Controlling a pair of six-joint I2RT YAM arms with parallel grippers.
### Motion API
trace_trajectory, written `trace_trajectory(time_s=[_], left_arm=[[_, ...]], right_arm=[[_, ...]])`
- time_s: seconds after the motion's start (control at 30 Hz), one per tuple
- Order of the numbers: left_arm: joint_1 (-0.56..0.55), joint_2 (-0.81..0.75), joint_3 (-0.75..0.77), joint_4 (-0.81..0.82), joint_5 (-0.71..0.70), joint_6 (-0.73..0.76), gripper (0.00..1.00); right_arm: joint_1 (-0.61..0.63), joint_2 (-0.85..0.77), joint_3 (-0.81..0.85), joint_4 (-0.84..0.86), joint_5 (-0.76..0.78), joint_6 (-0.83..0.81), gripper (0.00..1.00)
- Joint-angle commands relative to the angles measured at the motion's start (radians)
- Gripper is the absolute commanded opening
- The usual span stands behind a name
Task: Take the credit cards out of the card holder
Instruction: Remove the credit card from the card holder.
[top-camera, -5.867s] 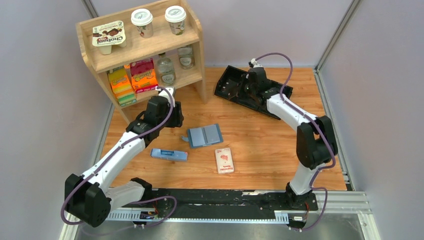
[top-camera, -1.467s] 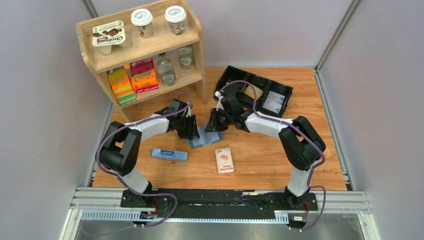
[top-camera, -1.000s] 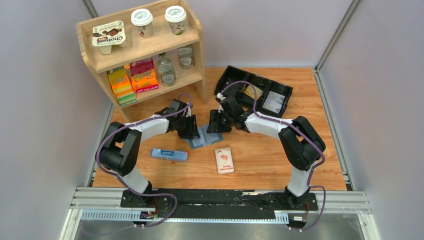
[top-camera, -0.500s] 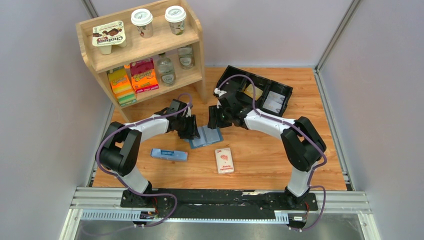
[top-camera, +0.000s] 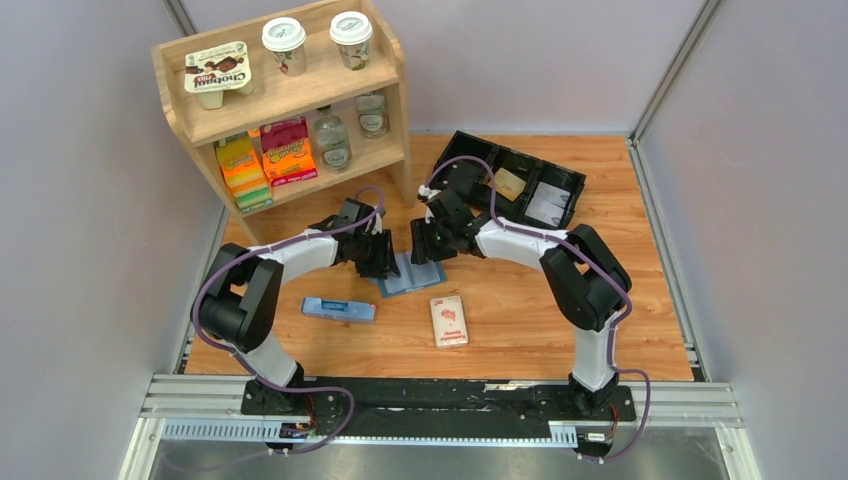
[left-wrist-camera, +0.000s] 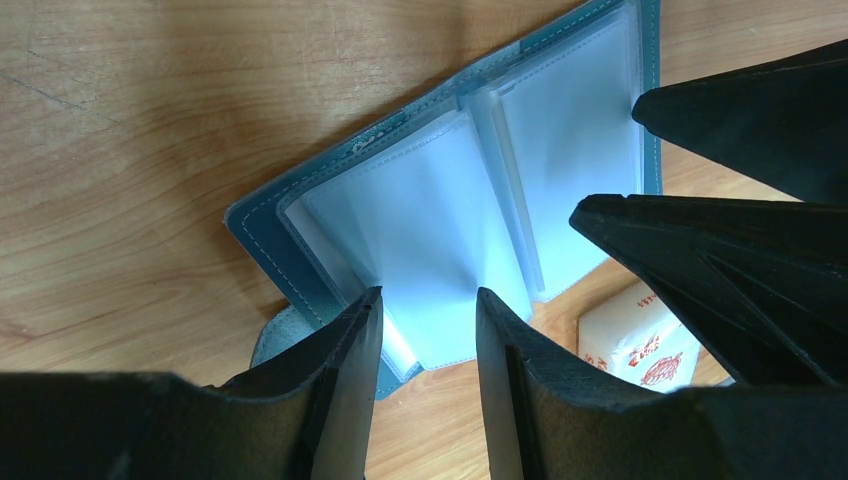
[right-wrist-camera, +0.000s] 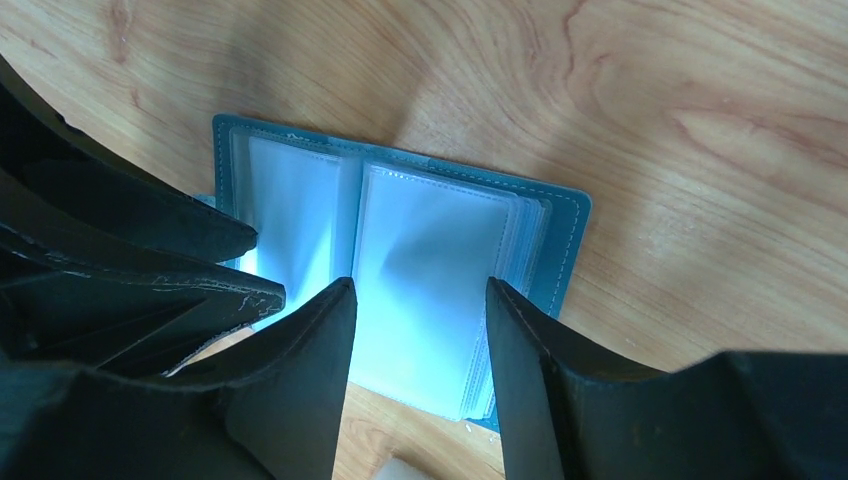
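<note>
Standing at the table's 11 o'clock, the wooden shelf played no part, and the narrow blue box lay untouched at 7 o'clock of the work.

The left gripper sat over the 9 o'clock side of the card holder. Its jaws were parted and clamped on nothing, with the edge of a clear sleeve page between them. It had not shifted over the last second and a half.

The holder lay open and flat near the table's middle, about where it was six seconds earlier. Its plastic pockets looked pale, and no card showed in them.

The right gripper faced the left one from the 3 o'clock side, jaws likewise apart over the other panel. Six seconds earlier that arm was over the black tray and the left arm was back by the shelf. Both had since closed in on the holder, and the right wrist had made small adjustments in the last second.

The white pack lay at 5 o'clock. In the tray at 1 o'clock lay a tan card beside a greyish rectangle, probably the credit cards. If so, the job was nearly done, with only a check of the sleeves left.
</note>
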Motion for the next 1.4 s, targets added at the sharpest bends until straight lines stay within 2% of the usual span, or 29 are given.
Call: trace_trajectory(time_s=[0.0, 0.33, 0.6, 1.37], left_arm=[[-0.002, -0.013, -0.019, -0.007, -0.004, 0.000, 0.48], [-0.002, -0.008, -0.019, -0.004, -0.001, -0.001, 0.48], [-0.002, -0.013, -0.022, -0.004, -0.001, -0.001, 0.48], [-0.002, -0.021, -0.025, -0.003, -0.004, -0.001, 0.48]], right_arm=[[0.006, 0.009, 0.040, 0.013, -0.014, -0.016, 0.53], [0.009, 0.017, 0.038, 0.002, -0.023, -0.008, 0.52], [0.009, 0.006, 0.032, -0.012, 0.058, 0.007, 0.52], [0.014, 0.035, 0.043, 0.017, -0.086, 0.015, 0.49]])
